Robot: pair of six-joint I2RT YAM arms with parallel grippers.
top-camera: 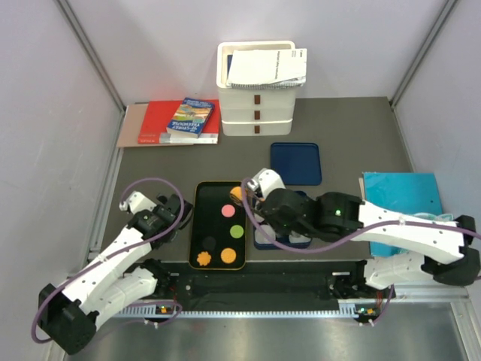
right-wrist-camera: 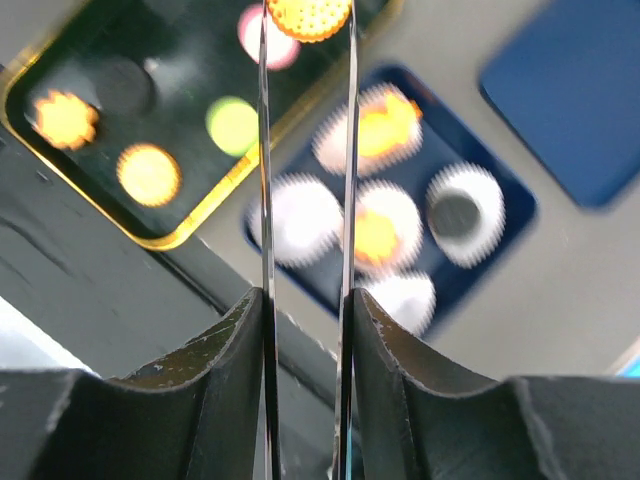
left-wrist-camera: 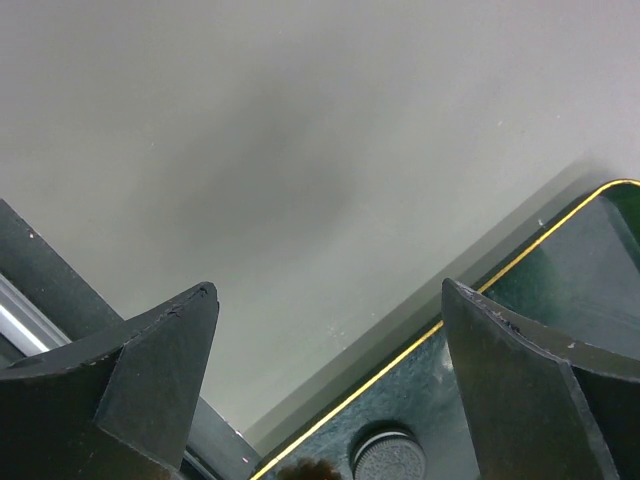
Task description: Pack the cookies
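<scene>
— Which step is this?
— Mid-carry, it seems. The left gripper [left-wrist-camera: 328, 290] hangs spread wide and empty beside the black tray [top-camera: 197, 226]. Further out, the right gripper [top-camera: 244, 189] is clamped on an orange cookie [right-wrist-camera: 309, 17], over that tray's far right corner.
— Next?
— Likely swing over the blue tray [right-wrist-camera: 500, 240] and release into an empty paper cup [right-wrist-camera: 305, 220].
— Its orientation?
— Pinched by the rim, dotted face toward the wrist camera. It's round, with no long axis.
</scene>
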